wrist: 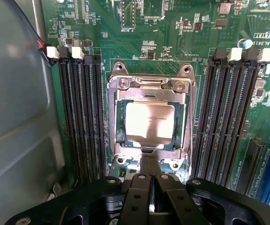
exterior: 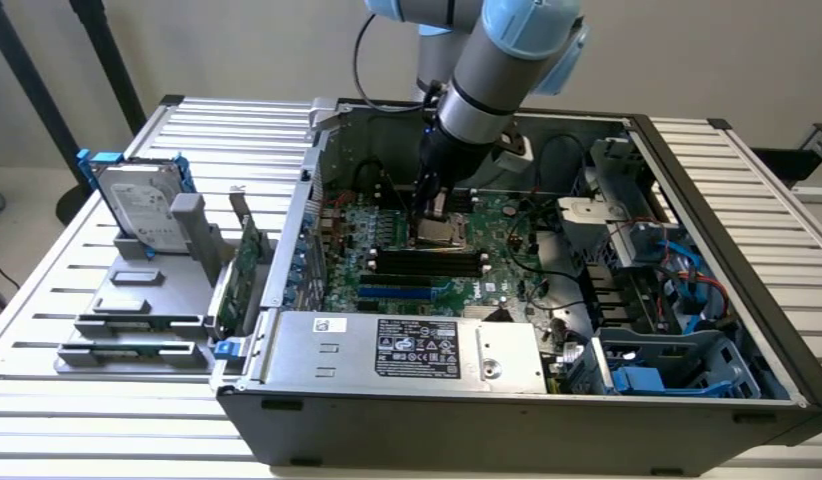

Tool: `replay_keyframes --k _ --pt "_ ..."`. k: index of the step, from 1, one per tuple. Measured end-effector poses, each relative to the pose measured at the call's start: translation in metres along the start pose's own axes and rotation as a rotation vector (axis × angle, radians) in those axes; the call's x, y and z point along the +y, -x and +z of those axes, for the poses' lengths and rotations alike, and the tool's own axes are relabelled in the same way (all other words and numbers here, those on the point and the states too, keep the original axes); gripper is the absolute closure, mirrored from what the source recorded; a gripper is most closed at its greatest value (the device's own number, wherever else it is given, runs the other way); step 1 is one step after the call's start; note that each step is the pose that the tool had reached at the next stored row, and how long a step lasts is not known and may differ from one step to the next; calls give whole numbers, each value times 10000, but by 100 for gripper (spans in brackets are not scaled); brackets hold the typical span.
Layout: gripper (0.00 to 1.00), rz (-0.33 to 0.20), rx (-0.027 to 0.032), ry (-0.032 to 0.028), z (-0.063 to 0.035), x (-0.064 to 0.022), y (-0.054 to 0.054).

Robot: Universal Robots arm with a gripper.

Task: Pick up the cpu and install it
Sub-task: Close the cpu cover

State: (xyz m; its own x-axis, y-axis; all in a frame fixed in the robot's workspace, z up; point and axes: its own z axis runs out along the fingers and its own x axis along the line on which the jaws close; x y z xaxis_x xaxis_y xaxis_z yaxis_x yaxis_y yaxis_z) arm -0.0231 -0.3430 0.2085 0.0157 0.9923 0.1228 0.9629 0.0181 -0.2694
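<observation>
Exterior view: high, angled down, mid-range, takes in the whole open computer case (exterior: 518, 395) on the worktop (exterior: 64, 420). Wrist view: close behind the end effector (wrist: 149, 163), facing the motherboard (wrist: 172, 42). Shared: the socket holding the cpu (wrist: 149, 123) and the memory slots (wrist: 78, 117).

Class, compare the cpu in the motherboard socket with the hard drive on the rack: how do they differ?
The cpu lies flat in its socket inside the case; the hard drive stands upright outside it. The cpu is a small square; the hard drive is bigger, oblong, labelled, with blue brackets. Both are silvery.
</observation>
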Motion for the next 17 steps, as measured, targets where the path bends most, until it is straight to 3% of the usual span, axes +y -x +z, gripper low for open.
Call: replay_keyframes --k 17 --pt "89 4 4 0 102 14 13"
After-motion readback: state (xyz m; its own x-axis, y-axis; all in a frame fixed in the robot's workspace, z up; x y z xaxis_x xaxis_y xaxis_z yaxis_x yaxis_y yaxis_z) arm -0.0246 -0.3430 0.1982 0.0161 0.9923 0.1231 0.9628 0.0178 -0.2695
